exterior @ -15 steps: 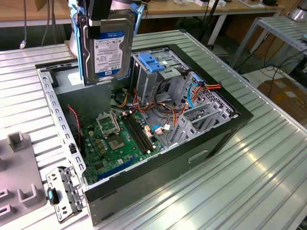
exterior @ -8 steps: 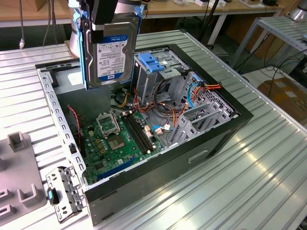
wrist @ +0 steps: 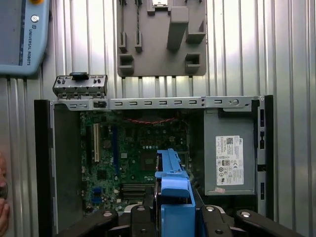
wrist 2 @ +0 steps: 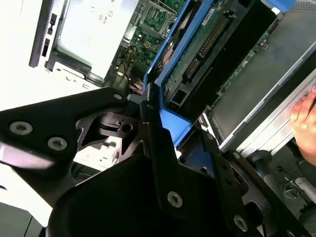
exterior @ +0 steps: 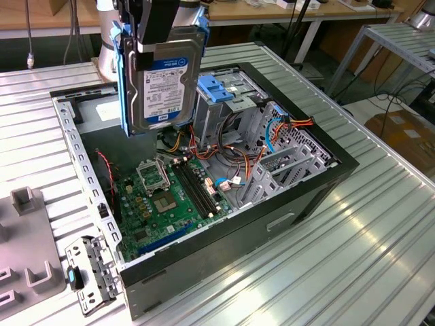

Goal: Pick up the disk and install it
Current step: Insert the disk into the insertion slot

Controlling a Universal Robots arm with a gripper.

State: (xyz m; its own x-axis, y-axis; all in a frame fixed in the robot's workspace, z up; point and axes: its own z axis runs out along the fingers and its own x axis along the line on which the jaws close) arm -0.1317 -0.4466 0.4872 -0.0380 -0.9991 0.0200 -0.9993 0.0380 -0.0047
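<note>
The end effector [exterior: 155,30] was clamped on the disk [exterior: 163,78], which hung upright in the upper middle of the exterior view, white label toward the camera and blue side rails [exterior: 124,75] along its edges, held in the air over the far end of the open computer case [exterior: 272,221]. Below it lay the green motherboard [exterior: 163,197], and a tangle of red, orange and yellow cables [exterior: 224,153] ran across the middle of the case. To the exterior view's right of the disk stood the grey drive cage [exterior: 234,119] with a light-blue latch piece [exterior: 219,88] on top, close beside the disk's edge. In the first wrist view a grey power-supply box [wrist: 229,158] with a white sticker filled one corner of the case. On the ribbed metal tabletop [exterior: 353,258], at the lower left of the exterior view, sat a small perforated bracket [exterior: 88,272] just beside the case and a grey fixture tray [exterior: 27,238] (cut off by the frame edge). The end effector's upper part was cut off by the top of the exterior view. In the second wrist view its black fingers [wrist 2: 158,158] pressed against the blue rail, hiding only the disk's near end, and part of a person's hand [wrist 2: 303,123] showed blurred at the edge.
</note>
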